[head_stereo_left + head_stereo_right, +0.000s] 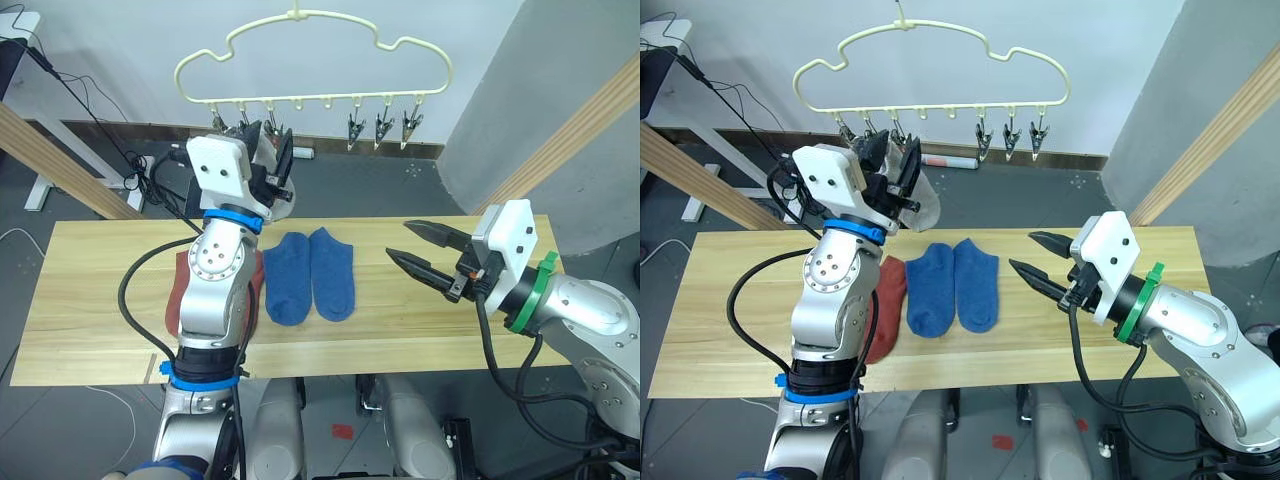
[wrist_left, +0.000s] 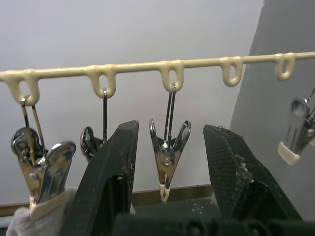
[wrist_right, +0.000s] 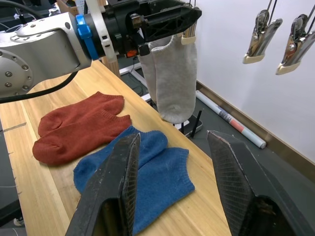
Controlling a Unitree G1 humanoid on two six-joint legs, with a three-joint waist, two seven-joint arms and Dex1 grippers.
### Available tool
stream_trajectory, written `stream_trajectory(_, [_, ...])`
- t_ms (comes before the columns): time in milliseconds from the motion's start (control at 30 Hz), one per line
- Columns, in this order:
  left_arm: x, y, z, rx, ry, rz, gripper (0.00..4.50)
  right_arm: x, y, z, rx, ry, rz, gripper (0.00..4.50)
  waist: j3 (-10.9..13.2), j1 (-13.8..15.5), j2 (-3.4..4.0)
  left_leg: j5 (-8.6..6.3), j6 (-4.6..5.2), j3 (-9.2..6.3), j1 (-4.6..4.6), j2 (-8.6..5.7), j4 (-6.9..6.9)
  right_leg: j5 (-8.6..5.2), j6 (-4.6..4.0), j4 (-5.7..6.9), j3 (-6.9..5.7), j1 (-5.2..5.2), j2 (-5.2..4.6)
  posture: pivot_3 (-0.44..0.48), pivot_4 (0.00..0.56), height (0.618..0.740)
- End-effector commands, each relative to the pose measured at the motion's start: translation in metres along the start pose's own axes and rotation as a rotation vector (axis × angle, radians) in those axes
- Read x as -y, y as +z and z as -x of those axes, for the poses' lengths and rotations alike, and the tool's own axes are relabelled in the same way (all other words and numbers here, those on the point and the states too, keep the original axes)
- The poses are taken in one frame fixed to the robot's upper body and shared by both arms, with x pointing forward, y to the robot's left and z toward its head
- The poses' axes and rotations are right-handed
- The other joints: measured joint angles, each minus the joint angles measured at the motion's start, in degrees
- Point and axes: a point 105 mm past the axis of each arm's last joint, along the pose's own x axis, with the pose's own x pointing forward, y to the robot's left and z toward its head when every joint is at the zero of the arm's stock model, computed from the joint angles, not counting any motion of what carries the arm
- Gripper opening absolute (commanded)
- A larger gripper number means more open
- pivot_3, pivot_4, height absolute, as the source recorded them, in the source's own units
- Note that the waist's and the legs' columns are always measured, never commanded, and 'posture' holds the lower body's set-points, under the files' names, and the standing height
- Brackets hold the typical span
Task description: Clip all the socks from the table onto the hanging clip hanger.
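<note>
Left hand [image 2: 167, 196] open, raised at hanger [image 1: 310, 60], fingers straddling empty clip [image 2: 167, 162]; withdrawal may snag clip, swing hanger, shake loose grey socks [image 3: 172, 78] hanging beside.
Red socks [image 3: 78, 128], blue socks [image 1: 310, 272] on tabletop [image 1: 90, 290].
Right hand [image 1: 420, 250] open, empty, near blue.

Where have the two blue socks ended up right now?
The blue socks lie side by side, flat on the middle of the table, with the rust-red socks just to the robot's left of them and the open right gripper hovering to their right.
</note>
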Motion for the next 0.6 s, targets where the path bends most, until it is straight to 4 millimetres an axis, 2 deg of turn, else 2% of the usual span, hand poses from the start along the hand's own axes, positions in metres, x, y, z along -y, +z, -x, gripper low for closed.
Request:
stream_trajectory(33, [-0.0001,0.0136,-0.0039,0.031,0.011,-0.005,2.26,-0.0025,0.0090,0.0042,0.031,0.000,0.037,2.23,0.0,0.0,0.00,0.00,0.00,-0.01,0.00,0.00,0.00,0.00,0.00,0.00,-0.01,0.00,0.00,-0.101,0.423,0.740])
stream_trajectory(267, [-0.0013,0.0191,-0.0113,0.000,0.018,-0.026,2.26,-0.0027,0.0089,0.0041,0.032,0.001,0.036,2.23,0.0,0.0,0.00,0.01,-0.03,-0.01,0.00,0.00,0.00,0.00,0.00,0.00,-0.01,0.00,0.00,-0.101,0.423,0.740])
stream_trajectory(433, [-0.0020,0.0156,-0.0113,-0.024,0.019,-0.032,2.26,-0.0030,0.0086,0.0035,0.034,0.001,0.035,2.23,0.0,0.0,0.00,0.04,-0.08,-0.01,0.00,0.00,-0.01,0.00,0.00,0.00,-0.02,-0.01,0.00,-0.096,0.418,0.740])
stream_trajectory(600, [-0.0018,0.0171,-0.0112,-0.015,0.014,-0.040,1.20,-0.0026,0.0086,0.0034,0.034,-0.002,0.035,2.23,0.0,0.0,0.00,0.05,-0.09,-0.01,0.00,0.00,0.00,0.00,0.00,0.00,-0.01,0.00,0.00,-0.096,0.418,0.740])
